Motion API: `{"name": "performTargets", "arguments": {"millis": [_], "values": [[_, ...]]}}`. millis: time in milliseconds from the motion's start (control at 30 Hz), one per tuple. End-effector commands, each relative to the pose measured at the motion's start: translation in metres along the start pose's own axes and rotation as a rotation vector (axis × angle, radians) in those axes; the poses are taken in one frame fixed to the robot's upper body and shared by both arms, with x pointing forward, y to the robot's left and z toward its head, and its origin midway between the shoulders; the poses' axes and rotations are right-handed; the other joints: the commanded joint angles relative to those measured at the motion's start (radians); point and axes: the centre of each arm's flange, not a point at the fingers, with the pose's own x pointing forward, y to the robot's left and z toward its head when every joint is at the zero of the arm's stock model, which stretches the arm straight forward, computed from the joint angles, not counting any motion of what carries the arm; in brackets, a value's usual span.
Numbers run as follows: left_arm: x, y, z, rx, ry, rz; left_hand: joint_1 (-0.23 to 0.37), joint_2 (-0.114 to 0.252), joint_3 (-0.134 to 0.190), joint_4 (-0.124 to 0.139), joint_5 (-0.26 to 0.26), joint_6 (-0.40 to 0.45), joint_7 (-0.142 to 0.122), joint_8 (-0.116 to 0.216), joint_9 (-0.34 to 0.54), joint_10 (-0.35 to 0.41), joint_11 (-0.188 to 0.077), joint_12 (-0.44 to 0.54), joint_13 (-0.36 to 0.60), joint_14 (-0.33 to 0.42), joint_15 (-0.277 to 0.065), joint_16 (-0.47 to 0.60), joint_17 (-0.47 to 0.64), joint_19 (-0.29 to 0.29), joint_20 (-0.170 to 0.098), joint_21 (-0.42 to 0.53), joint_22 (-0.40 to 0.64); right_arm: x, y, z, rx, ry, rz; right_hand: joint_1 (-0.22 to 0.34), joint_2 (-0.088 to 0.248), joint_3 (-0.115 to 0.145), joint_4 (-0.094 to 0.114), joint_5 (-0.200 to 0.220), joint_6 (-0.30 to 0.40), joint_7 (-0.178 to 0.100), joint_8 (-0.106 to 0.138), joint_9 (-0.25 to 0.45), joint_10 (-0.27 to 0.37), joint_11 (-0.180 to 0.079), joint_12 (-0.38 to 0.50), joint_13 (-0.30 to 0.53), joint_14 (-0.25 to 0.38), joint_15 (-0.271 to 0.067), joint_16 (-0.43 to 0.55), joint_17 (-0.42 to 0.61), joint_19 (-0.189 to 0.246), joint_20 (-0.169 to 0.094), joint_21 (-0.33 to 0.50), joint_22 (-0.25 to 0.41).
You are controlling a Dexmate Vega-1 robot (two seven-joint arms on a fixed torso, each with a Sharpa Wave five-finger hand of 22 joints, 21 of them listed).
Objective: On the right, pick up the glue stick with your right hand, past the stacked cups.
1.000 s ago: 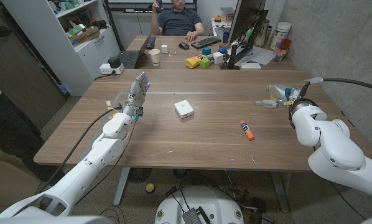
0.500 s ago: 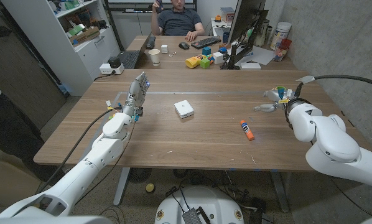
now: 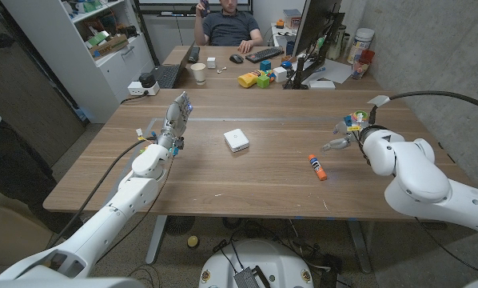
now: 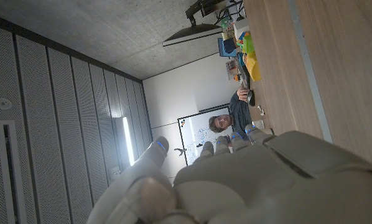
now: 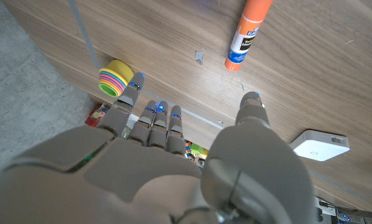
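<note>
Head view: glue stick (image 3: 316,166) lies flat on the desk (image 3: 247,180), right of centre, nothing touching it. Right hand (image 3: 344,132) is near it, further back, fingers spread, empty. Left hand (image 3: 173,120) is up, open, idle. Stacked cups are visible just beyond the right hand's fingers.

Right wrist view: stick is likely light, rigid, smooth, prone to roll; pinch mid-barrel. Stacked cups (image 5: 114,77) are at the desk edge.

Left wrist view: fingers (image 4: 220,144) apart, holding nothing.
</note>
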Motion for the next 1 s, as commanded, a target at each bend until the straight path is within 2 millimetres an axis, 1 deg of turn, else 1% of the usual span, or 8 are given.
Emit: {"name": "performTargets", "arguments": {"millis": [33, 167, 367, 500, 567, 700, 900, 1000], "values": [[-0.002, 0.001, 0.001, 0.002, -0.005, 0.003, -0.005, 0.005, -0.003, 0.003, 0.007, -0.036, -0.002, 0.004, 0.006, -0.088, 0.001, 0.005, 0.003, -0.114, 0.0, 0.005, 0.002, -0.004, -0.002, 0.005, 0.004, 0.002, 0.001, 0.024, -0.072, -0.005, 0.135, -0.003, -0.014, -0.017, 0.006, 0.013, 0.03, 0.005, 0.01, 0.005, 0.026, 0.005, 0.011, 0.004, 0.03, -0.01, 0.011, 0.006, 0.029, 0.007, 0.01, 0.003], [-0.004, 0.003, 0.002, 0.003, -0.006, 0.004, -0.005, 0.006, -0.003, 0.003, 0.007, -0.035, -0.002, 0.005, 0.006, -0.089, 0.001, 0.005, 0.003, -0.114, 0.0, 0.005, 0.002, -0.003, -0.002, 0.006, 0.004, 0.001, 0.002, 0.035, -0.096, -0.023, 0.151, -0.007, -0.019, -0.025, 0.009, 0.017, 0.039, 0.008, 0.012, 0.005, 0.038, 0.001, 0.013, 0.004, 0.043, -0.009, 0.014, 0.007, 0.037, 0.006, 0.012, 0.003], [-0.005, 0.005, 0.003, 0.005, -0.011, 0.004, -0.004, 0.006, -0.003, 0.003, 0.007, -0.035, -0.003, 0.005, 0.006, -0.088, 0.002, 0.006, 0.003, -0.114, 0.001, 0.005, 0.002, -0.003, -0.002, 0.006, 0.004, 0.002, 0.006, 0.05, -0.124, -0.009, 0.151, -0.01, -0.023, -0.031, 0.012, 0.021, 0.043, 0.009, 0.012, 0.005, 0.039, 0.007, 0.012, 0.004, 0.049, -0.003, 0.015, 0.007, 0.042, 0.009, 0.013, 0.003], [-0.006, 0.006, 0.004, 0.007, -0.012, 0.004, -0.004, 0.006, -0.003, 0.002, 0.007, -0.035, -0.002, 0.005, 0.006, -0.088, 0.002, 0.006, 0.003, -0.114, 0.0, 0.005, 0.002, -0.004, -0.002, 0.005, 0.004, 0.003, 0.009, 0.056, -0.1, 0.016, 0.12, -0.019, -0.028, -0.045, 0.02, 0.031, 0.025, 0.012, 0.001, 0.004, 0.019, 0.013, 0.001, 0.004, 0.018, 0.001, 0.0, 0.009, 0.012, 0.027, -0.002, 0.004], [-0.006, 0.007, 0.005, 0.011, -0.012, 0.002, -0.004, 0.007, -0.003, 0.002, 0.007, -0.035, -0.001, 0.005, 0.006, -0.089, 0.002, 0.005, 0.003, -0.114, 0.001, 0.005, 0.001, -0.004, -0.002, 0.005, 0.004, 0.003, 0.011, 0.057, -0.086, 0.032, 0.096, -0.02, -0.029, -0.049, 0.021, 0.035, 0.014, 0.009, -0.004, 0.004, 0.013, 0.012, -0.002, 0.004, 0.008, 0.002, -0.004, 0.009, 0.003, 0.028, -0.006, 0.004], [-0.006, 0.009, 0.008, 0.019, -0.014, -0.001, -0.003, 0.007, -0.003, 0.002, 0.007, -0.035, -0.001, 0.005, 0.006, -0.089, 0.001, 0.006, 0.003, -0.114, 0.001, 0.005, 0.001, -0.003, -0.003, 0.005, 0.004, 0.003, 0.013, 0.059, -0.044, 0.049, 0.068, -0.014, -0.027, -0.051, 0.021, 0.041, 0.01, 0.005, -0.007, 0.004, 0.005, 0.003, -0.005, 0.004, -0.001, 0.001, -0.007, 0.009, -0.006, 0.023, -0.01, 0.004], [-0.003, 0.011, 0.011, 0.029, -0.016, -0.013, -0.003, 0.006, -0.004, 0.001, 0.007, -0.035, -0.002, 0.005, 0.006, -0.088, 0.002, 0.006, 0.003, -0.113, 0.002, 0.005, 0.001, -0.004, -0.003, 0.005, 0.004, 0.004, 0.02, 0.063, -0.018, 0.052, 0.063, -0.003, -0.023, -0.05, 0.018, 0.046, 0.013, 0.004, -0.006, 0.004, 0.012, 0.007, -0.003, 0.004, 0.003, -0.001, -0.006, 0.009, -0.003, 0.015, -0.009, 0.004], [-0.002, 0.012, 0.012, 0.032, -0.019, -0.022, -0.003, 0.006, -0.004, 0.001, 0.007, -0.035, -0.002, 0.005, 0.006, -0.087, 0.002, 0.006, 0.003, -0.113, 0.002, 0.005, 0.001, -0.003, -0.003, 0.005, 0.004, 0.005, 0.025, 0.065, -0.02, 0.06, 0.072, 0.01, -0.017, -0.048, 0.015, 0.052, 0.018, -0.001, -0.005, 0.004, 0.017, 0.001, -0.002, 0.004, 0.006, -0.007, -0.005, 0.008, -0.004, 0.006, -0.009, 0.004]]}}
